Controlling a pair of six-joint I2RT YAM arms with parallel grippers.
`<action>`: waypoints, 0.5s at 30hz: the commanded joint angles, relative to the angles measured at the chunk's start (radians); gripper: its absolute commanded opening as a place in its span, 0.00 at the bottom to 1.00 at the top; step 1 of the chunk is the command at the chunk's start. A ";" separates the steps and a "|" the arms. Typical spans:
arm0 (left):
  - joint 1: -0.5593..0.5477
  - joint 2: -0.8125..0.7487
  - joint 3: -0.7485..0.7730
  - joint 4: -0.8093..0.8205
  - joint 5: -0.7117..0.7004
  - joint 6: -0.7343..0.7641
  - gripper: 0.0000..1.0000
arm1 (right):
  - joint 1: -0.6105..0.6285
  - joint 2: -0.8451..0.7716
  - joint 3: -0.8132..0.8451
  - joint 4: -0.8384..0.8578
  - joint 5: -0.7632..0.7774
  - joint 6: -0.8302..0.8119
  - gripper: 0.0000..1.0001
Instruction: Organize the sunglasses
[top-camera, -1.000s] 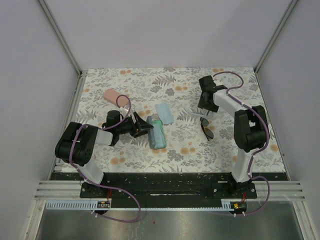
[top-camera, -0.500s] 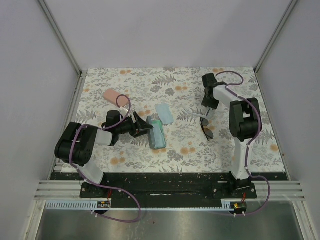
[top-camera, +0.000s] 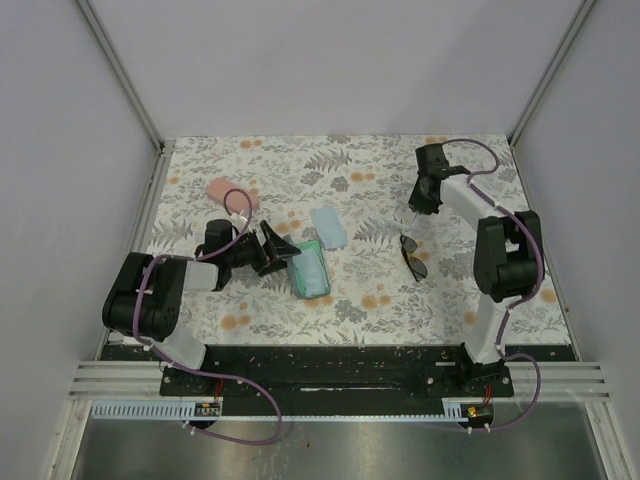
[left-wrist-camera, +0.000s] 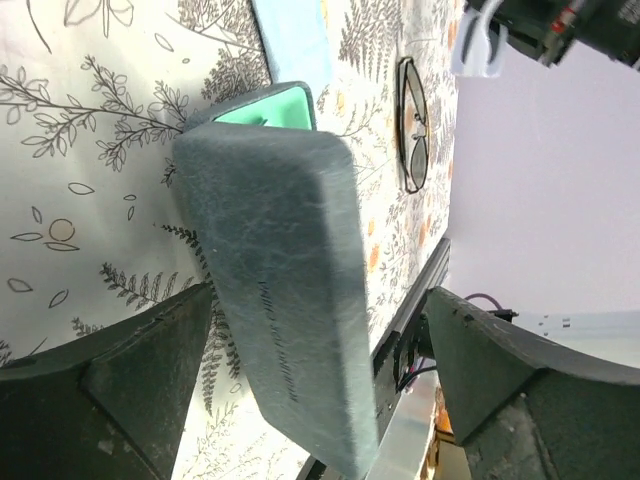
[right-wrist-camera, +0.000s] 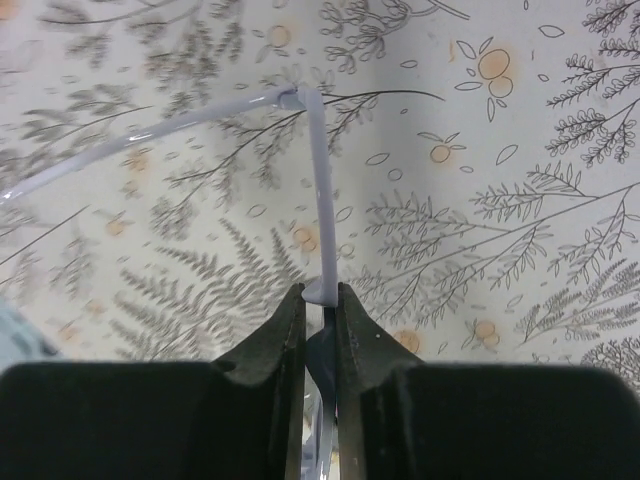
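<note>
Gripped since a second ago, the pale sunglasses (right-wrist-camera: 322, 200) are held by the front frame pinched in the right gripper (right-wrist-camera: 320, 308) and may slip; the left gripper (left-wrist-camera: 318, 300) stands wide at the blue-grey case (left-wrist-camera: 280, 260).

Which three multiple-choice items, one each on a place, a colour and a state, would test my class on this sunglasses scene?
1. Where do the dark sunglasses lie?
A. in the open case
B. on the table, right of the light blue cloth
C. on the cloth

2. What colour is the case's lining?
A. green
B. red
C. yellow

3. How is the right gripper?
A. open, holding nothing
B. shut on the front frame of the pale sunglasses
C. shut on the cloth

Key:
1 B, they rest on the floral surface, apart from the cloth.
2 A, green shows under the raised lid.
3 B, the right wrist view shows it pinching the pale front frame.
</note>
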 joint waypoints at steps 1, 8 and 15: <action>0.030 -0.116 0.045 -0.116 -0.029 0.082 0.94 | -0.002 -0.204 -0.060 0.070 -0.135 -0.019 0.03; 0.033 -0.294 0.115 -0.454 -0.181 0.200 0.99 | 0.009 -0.379 -0.203 0.090 -0.279 0.008 0.01; 0.024 -0.541 0.172 -0.649 -0.270 0.249 0.94 | 0.095 -0.479 -0.265 0.071 -0.327 0.063 0.01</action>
